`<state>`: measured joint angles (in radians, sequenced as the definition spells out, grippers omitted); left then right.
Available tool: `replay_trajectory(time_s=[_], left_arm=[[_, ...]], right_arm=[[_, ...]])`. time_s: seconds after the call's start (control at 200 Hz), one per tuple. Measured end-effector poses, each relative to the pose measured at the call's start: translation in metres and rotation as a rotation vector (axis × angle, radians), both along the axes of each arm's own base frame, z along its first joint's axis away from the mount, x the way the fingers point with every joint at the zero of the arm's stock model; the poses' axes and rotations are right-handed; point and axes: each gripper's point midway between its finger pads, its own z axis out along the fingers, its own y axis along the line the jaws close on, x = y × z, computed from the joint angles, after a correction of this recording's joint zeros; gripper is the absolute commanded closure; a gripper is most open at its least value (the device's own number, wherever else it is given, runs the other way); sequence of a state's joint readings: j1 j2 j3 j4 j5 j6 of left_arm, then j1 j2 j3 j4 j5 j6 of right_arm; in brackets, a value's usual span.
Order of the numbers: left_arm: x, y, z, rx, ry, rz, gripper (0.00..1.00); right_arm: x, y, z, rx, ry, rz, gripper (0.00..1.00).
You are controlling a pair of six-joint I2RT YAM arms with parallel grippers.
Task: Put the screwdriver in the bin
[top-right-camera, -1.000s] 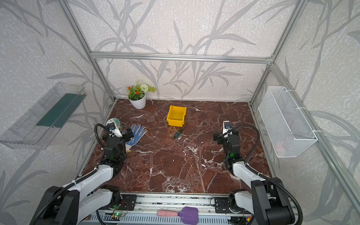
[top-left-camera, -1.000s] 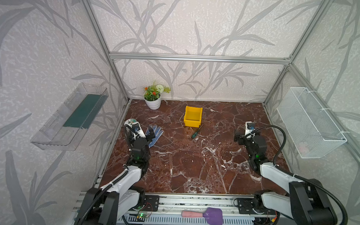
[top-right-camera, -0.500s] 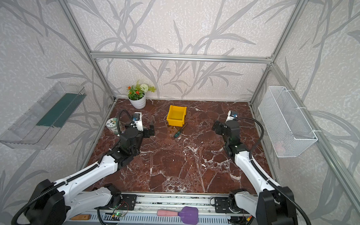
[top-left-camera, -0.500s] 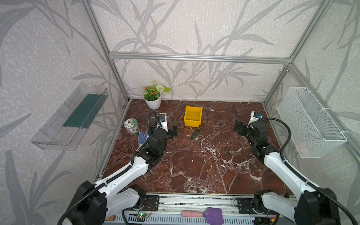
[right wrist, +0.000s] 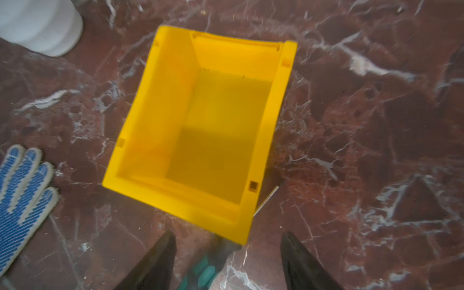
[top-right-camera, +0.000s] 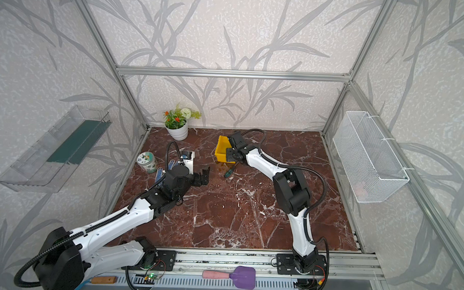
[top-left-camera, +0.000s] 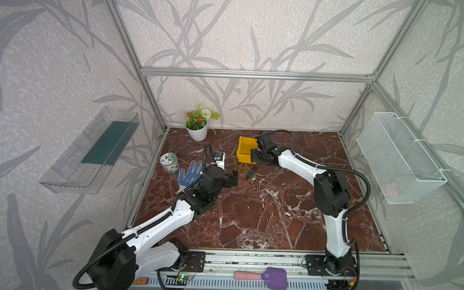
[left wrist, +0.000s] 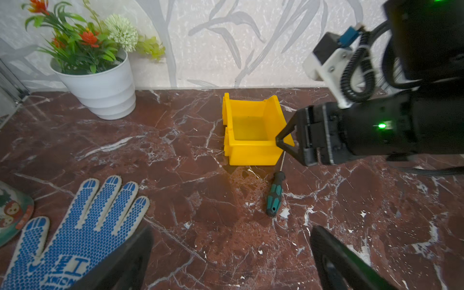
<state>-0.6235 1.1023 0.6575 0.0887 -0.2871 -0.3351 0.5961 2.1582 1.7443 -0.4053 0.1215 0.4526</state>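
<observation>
- Screwdriver (left wrist: 275, 194): lies flat on the tabletop (top-left-camera: 263, 218), outside the bin (left wrist: 251, 152), just beside its near corner. The shaft points toward that corner and the handle away from it.
- Bin: stands upright, open side up.
- Right pincer (right wrist: 227, 237): poised above the screwdriver by the bin's corner, jaws parted wide either side of the handle, gripping nothing.
- Left pincer (left wrist: 231, 228): hovers near the glove (left wrist: 75, 238), apart from the bin, jaws spread wide, holding nothing.

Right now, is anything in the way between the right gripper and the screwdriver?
Yes, the bin's near corner juts over the shaft. The open right gripper hangs just above the screwdriver, which lies on the floor beside the bin's corner.
</observation>
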Motion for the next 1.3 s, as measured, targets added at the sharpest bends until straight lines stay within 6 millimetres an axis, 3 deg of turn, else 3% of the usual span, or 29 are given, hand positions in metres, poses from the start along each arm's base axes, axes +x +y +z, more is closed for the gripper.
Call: replay_trajectory(time_s=[0.145, 0.335, 0.515, 0.65, 0.835, 0.93, 1.07, 1.305], left_arm=[[-0.001, 0.000, -0.008, -0.070, 0.043, 0.002, 0.01], [-0.003, 0.000, -0.015, -0.094, 0.071, -0.003, 0.01], [-0.002, 0.001, -0.015, -0.093, 0.067, 0.002, 0.01], [0.003, -0.002, -0.019, -0.085, 0.071, 0.004, 0.01], [0.019, -0.014, -0.020, -0.072, 0.084, -0.008, 0.01], [0.025, -0.019, -0.015, -0.073, 0.069, -0.015, 0.01], [0.030, -0.023, -0.011, -0.060, 0.061, -0.026, 0.01], [0.031, -0.023, -0.013, -0.024, 0.057, -0.038, 0.01]], right_arm=[[0.006, 0.006, -0.028, -0.022, 0.071, -0.017, 0.37], [0.007, 0.007, -0.033, -0.034, 0.096, -0.023, 0.41], [0.004, 0.004, -0.016, -0.022, 0.073, -0.024, 0.36], [0.006, -0.003, 0.008, -0.015, 0.013, -0.034, 0.33], [0.041, -0.001, 0.047, 0.031, -0.086, -0.062, 0.34], [0.063, 0.000, 0.054, 0.051, -0.118, -0.080, 0.37], [0.086, -0.001, 0.035, 0.051, -0.102, -0.109, 0.44], [0.104, -0.004, -0.012, -0.009, -0.037, -0.132, 0.58]])
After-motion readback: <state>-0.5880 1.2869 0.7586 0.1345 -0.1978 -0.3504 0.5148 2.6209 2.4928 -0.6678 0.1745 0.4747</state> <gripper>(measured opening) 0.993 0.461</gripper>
